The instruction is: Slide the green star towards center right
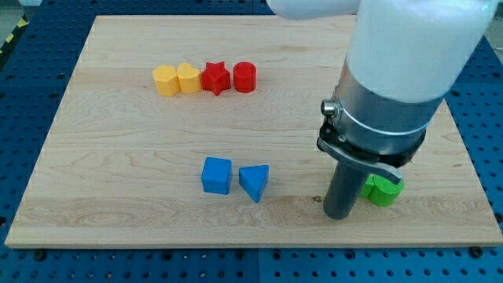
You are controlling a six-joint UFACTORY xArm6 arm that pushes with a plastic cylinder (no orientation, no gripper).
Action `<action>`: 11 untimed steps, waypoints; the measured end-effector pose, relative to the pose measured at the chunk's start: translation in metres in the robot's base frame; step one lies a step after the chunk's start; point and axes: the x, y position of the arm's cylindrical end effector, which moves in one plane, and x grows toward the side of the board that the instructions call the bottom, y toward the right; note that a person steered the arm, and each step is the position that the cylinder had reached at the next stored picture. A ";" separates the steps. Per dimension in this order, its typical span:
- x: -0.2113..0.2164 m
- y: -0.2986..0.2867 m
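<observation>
The green star [384, 191] lies at the lower right of the wooden board [118, 157], partly hidden behind the rod and its mount. My tip [338, 215] rests on the board just to the left of the green star, touching or nearly touching it. The arm's large white and grey body [397, 71] covers the board's right side above the star.
A row of blocks sits at the upper left: a yellow hexagon-like block [165, 80], a yellow block [188, 78], a red star [215, 78] and a red cylinder [244, 77]. A blue cube [217, 174] and a blue triangle [254, 181] lie at the lower middle.
</observation>
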 end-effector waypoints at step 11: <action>-0.137 0.039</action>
